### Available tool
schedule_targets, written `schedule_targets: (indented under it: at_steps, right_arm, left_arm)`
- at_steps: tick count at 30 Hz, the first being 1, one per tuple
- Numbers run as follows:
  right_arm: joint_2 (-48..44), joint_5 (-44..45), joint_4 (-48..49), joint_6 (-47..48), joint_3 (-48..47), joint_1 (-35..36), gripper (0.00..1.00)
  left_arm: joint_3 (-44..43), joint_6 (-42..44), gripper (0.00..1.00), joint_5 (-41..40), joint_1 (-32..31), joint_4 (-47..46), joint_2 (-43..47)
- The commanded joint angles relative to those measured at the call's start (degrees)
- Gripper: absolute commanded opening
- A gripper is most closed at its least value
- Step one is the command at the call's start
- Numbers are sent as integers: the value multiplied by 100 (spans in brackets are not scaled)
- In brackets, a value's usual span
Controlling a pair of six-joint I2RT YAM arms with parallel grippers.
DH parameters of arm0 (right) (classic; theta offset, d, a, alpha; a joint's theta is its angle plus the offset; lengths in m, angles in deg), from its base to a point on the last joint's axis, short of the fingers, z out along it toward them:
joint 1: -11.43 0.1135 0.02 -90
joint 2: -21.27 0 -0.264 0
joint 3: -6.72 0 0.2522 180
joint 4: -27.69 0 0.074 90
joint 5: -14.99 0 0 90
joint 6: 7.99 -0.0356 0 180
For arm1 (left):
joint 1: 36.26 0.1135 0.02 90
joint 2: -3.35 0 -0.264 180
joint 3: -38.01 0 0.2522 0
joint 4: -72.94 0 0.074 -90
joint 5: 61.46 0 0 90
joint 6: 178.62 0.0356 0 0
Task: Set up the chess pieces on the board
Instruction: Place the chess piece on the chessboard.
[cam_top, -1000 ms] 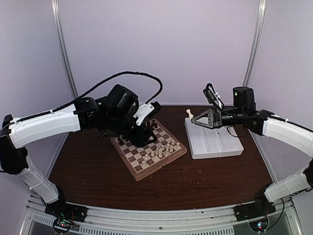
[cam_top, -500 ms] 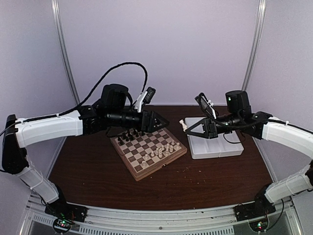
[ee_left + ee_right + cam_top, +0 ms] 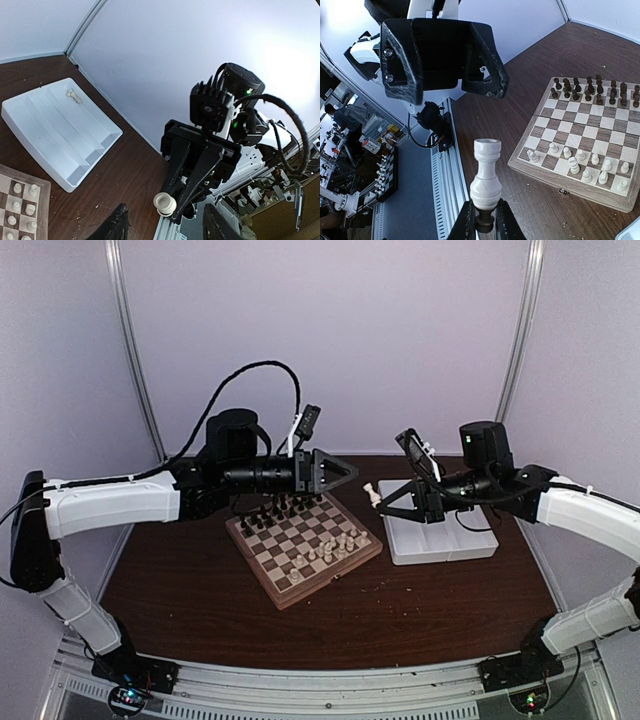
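We see the right gripper [image 3: 484, 216] clenched on the base of a cream-white turned chess piece [image 3: 485, 180]. The piece's long axis tilts upward from the fingers, with its flat crown pointing away from them towards the left gripper [image 3: 348, 472]. That gripper faces it in mid-air with its jaws spread and nothing between them, and a clear gap separates the two.

The held piece hangs above the strip of dark-brown wooden table [image 3: 420, 610] between the square wooden chessboard with light and dark checkered squares [image 3: 580, 131] and the white rectangular plastic tray [image 3: 450, 536]. Board and tray lie near each other without touching. Bare table stretches towards the arm bases.

The right wrist view shows the board's layout. The small cream figures [image 3: 580, 160] stand upright in loose rows on its near side, the dark brown-black figures [image 3: 590, 90] along its far edge, and the squares between are unoccupied. The left wrist view shows the held piece almost end-on, as a round crown. Only in that view can we make out one small cream figure [image 3: 73, 96] lying in the tray's far compartment.
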Motion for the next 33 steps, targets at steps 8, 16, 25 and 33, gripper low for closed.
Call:
schedule_targets:
  at_steps: [8, 16, 25, 33]
  right_arm:
    - [4, 44, -97, 211, -328, 163, 0]
    - [136, 34, -100, 253, -445, 217, 0]
    - [248, 60, -151, 288, -513, 249, 0]
    - [251, 119, -161, 294, -513, 261, 0]
  left_arm:
    - [-206, -418, 51, 460, 23, -621, -255]
    - [-405, -451, 51, 777, -1, -441, -448]
    - [-427, -427, 40, 879, -20, -457, -490]
    - [-418, -402, 30, 917, -15, -432, -506]
